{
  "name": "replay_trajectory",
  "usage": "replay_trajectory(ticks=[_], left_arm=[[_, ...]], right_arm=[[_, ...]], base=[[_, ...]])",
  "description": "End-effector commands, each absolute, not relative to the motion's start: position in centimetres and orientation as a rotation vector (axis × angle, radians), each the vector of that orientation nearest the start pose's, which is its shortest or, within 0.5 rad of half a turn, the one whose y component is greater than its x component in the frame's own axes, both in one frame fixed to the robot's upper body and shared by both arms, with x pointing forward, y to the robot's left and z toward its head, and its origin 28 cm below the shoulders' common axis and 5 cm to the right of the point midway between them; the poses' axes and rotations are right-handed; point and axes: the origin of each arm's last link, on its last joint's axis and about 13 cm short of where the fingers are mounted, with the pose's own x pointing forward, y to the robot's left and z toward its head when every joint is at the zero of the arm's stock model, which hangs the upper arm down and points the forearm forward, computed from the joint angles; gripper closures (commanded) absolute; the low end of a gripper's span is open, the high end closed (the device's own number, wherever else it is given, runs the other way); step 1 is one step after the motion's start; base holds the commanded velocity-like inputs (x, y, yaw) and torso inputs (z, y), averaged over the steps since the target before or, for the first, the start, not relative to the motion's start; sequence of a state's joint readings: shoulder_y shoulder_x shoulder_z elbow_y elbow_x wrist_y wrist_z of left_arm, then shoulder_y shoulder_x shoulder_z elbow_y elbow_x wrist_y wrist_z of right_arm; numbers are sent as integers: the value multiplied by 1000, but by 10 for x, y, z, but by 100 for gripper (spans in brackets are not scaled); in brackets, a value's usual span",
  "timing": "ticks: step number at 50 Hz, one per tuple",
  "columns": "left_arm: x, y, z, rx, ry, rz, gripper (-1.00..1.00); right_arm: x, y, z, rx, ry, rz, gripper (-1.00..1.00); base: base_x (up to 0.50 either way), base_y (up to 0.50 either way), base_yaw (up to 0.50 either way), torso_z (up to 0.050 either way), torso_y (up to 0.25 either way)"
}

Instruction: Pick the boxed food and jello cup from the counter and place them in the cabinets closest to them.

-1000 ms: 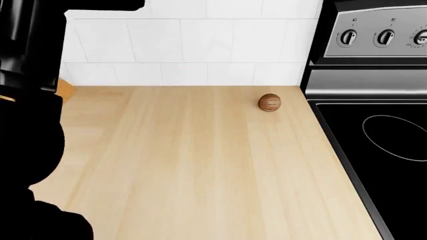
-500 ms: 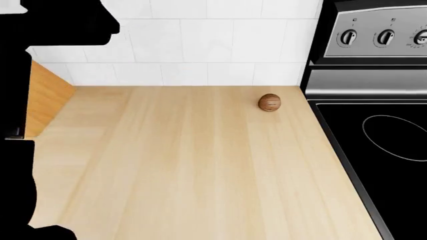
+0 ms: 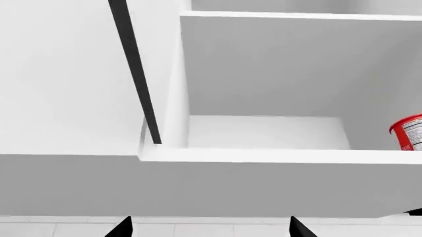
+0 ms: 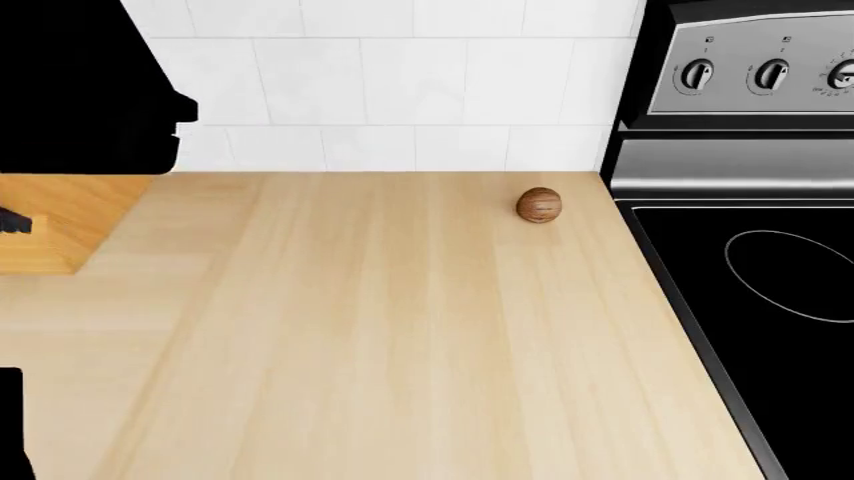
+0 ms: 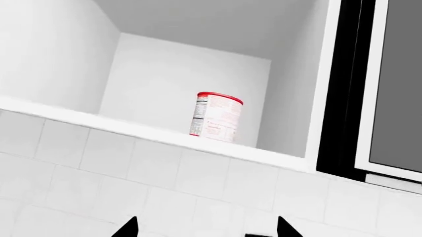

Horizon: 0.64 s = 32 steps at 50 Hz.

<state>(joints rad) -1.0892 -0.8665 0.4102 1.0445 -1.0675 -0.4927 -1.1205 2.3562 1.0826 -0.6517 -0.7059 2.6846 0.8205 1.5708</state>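
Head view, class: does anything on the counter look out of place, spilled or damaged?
Only one oddity: a small brown walnut-like ball sits alone on the counter, near the stove at the back. Nothing is spilled or damaged. The jello cup stands upright in the open cabinet.

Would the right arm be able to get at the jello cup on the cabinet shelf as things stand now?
Probably yes. In the right wrist view the jello cup stands upright near the front of the open cabinet shelf, with no door or object between it and the right gripper, whose fingertips sit apart and empty below.
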Motion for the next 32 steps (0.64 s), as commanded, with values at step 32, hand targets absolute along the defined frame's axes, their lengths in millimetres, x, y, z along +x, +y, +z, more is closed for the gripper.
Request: replay_trajectory(ticks=[32], left_arm=[[119,233,306,-151,-983,55,-100]], right_arm=[[0,-136,364,-170,-488,143,-100]], base=[[0,0,0,0,0]])
